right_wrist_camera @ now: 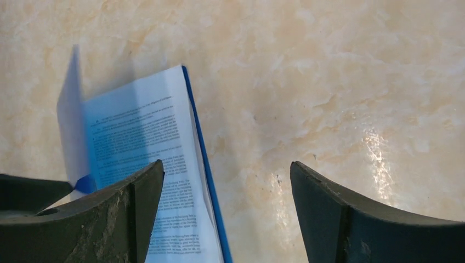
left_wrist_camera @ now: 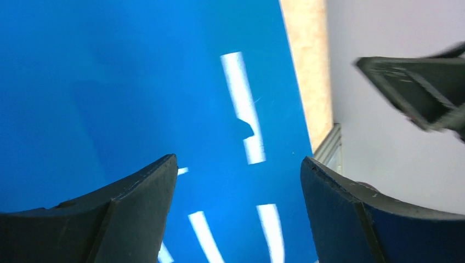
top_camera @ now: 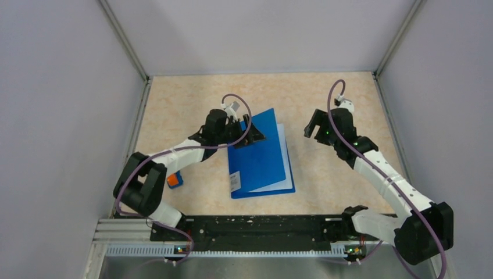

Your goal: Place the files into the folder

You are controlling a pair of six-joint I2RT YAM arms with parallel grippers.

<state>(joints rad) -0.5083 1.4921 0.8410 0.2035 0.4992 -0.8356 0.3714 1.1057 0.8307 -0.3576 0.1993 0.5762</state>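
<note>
- the left claw [top_camera: 247, 127] has its fingers wide apart with nothing between them — it hangs over the far left corner of the folder [top_camera: 258, 154], whose blue cover fills the left wrist view beneath the fingers.
- the right claw [top_camera: 314, 125] gapes too, empty, over bare desk [top_camera: 337, 174] just right of the folder's far right corner.
- the folder lies mid-desk between the two arms, its cover over the files [top_camera: 284, 157], which show as a white strip along its right and near edges.
- from the right wrist, printed sheets show inside the folder's blue edge; the cover beside them is blurred.
- a small white label [top_camera: 235, 182] sits at the cover's near left corner.
- an orange-and-blue block [top_camera: 174, 179] lies left of the folder, by the left arm.
</note>
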